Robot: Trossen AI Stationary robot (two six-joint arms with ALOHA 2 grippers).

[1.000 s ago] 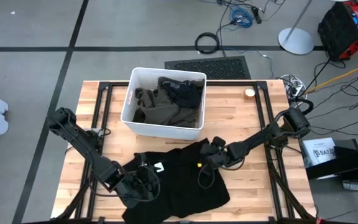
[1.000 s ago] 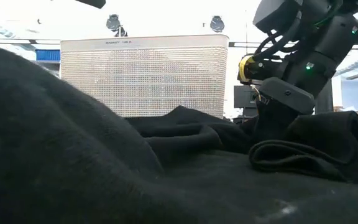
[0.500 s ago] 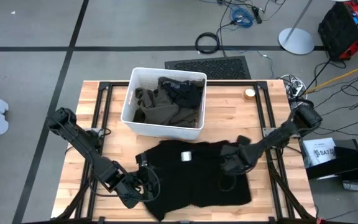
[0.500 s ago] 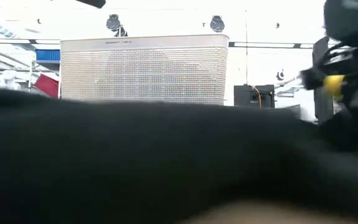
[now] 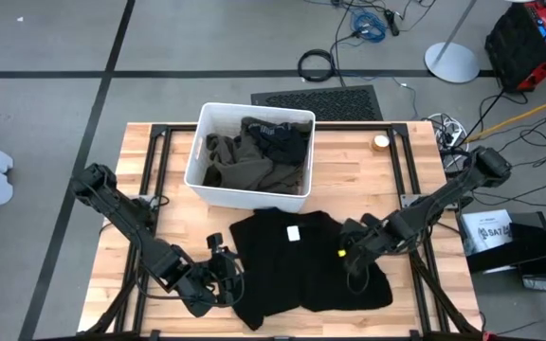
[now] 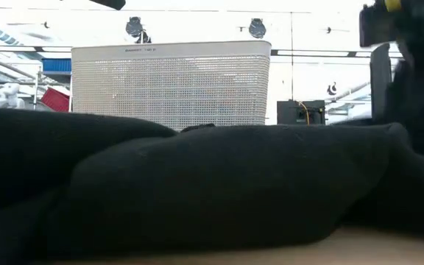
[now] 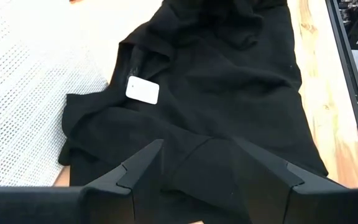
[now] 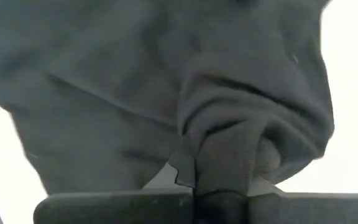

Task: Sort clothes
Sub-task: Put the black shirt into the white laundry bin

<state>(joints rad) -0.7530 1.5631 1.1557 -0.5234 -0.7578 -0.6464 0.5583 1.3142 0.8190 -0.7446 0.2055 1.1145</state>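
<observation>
Right gripper (image 5: pixel 349 252) pinches black garment (image 5: pixel 301 265), lying lengthwise across the table.

Setting: you worked in a robotics lab. Evidence: wooden bench (image 5: pixel 387 175) on a black frame, grey taped floor (image 5: pixel 55 47), loose cables (image 5: pixel 368 21), red equipment case (image 5: pixel 531 36).

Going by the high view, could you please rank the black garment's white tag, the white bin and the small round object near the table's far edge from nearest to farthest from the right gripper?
From the right gripper:
1. White tag, on the black garment, toward the left arm.
2. White bin, far-left of it.
3. Small round object, at the far edge.
</observation>
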